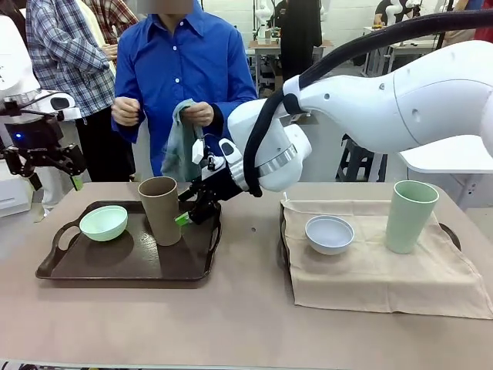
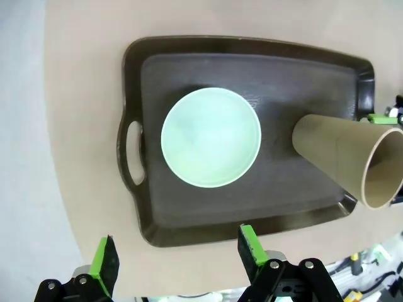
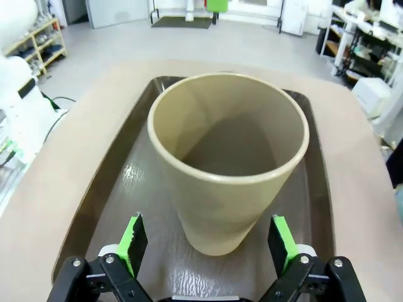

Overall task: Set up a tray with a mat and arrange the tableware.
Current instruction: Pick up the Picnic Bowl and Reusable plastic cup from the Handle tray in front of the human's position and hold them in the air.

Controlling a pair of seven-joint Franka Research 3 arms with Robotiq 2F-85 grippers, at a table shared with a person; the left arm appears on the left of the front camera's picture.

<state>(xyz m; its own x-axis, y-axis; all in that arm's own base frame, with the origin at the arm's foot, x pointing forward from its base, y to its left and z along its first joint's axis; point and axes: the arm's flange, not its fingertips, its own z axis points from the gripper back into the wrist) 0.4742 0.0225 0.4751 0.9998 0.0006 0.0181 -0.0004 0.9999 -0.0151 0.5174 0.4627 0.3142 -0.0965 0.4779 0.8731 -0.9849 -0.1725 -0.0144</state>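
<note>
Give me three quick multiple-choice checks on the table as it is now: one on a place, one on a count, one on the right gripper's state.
1. Where is the white bowl?
A) in the right gripper
B) on the mat
C) inside the pale green cup

2. How many cups are set out?
A) four
B) three
C) two

3. The right gripper is:
A) open, with the tan cup between its jaws
B) shut on the white bowl
C) shut on the pale green cup

Answers:
1 B: the front view shows it sitting on the mat, beside the pale green cup.
2 C: there is the tan cup and the pale green cup, no other.
3 A: the right wrist view shows the jaws apart, with the tan cup upright between them.
</note>
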